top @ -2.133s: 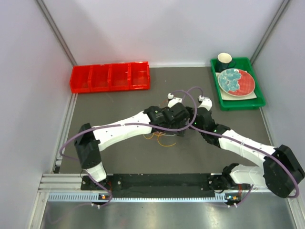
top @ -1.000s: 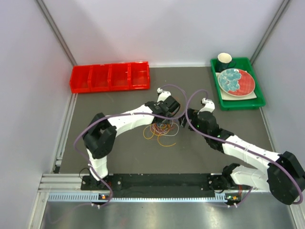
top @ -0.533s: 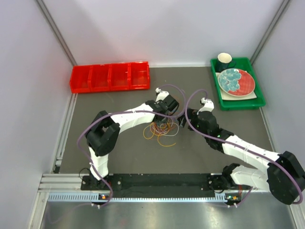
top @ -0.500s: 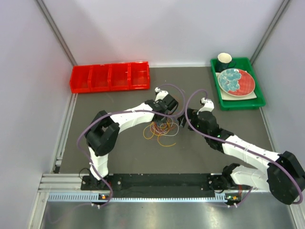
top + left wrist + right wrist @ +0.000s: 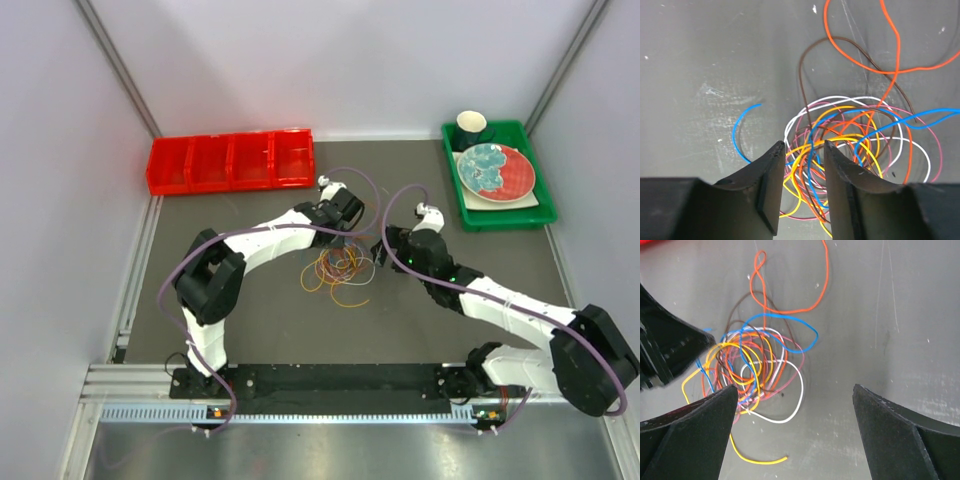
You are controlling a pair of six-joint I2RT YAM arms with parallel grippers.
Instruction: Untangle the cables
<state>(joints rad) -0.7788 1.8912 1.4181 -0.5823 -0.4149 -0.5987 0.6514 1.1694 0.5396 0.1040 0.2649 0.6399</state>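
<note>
The cables [image 5: 340, 268] lie in one tangle on the grey table: orange, yellow, blue, white, pink and brown strands looped through each other. In the left wrist view the tangle [image 5: 850, 135] sits just ahead of my left gripper [image 5: 803, 147]. Its jaws stand narrowly apart, with yellow, orange and blue strands running through the gap, not pinched. A long orange strand [image 5: 860, 60] and a brown one trail away from the heap. My right gripper [image 5: 795, 390] hangs wide open beside the tangle [image 5: 755, 365], over a white loop [image 5: 797, 390] and holding nothing. From above, the left gripper [image 5: 340, 235] is at the tangle's far edge and the right gripper [image 5: 383, 250] at its right.
A red bin row [image 5: 230, 162] stands at the back left. At the back right a green tray [image 5: 500, 215] holds a plate [image 5: 495, 170] and a dark cup [image 5: 471, 127]. Walls close in on both sides. Thick lilac cables arc over both arms.
The left gripper has shifted slightly back and left at the tangle's far edge, and its jaws have narrowed around some strands. The right gripper has barely moved, still wide open.
</note>
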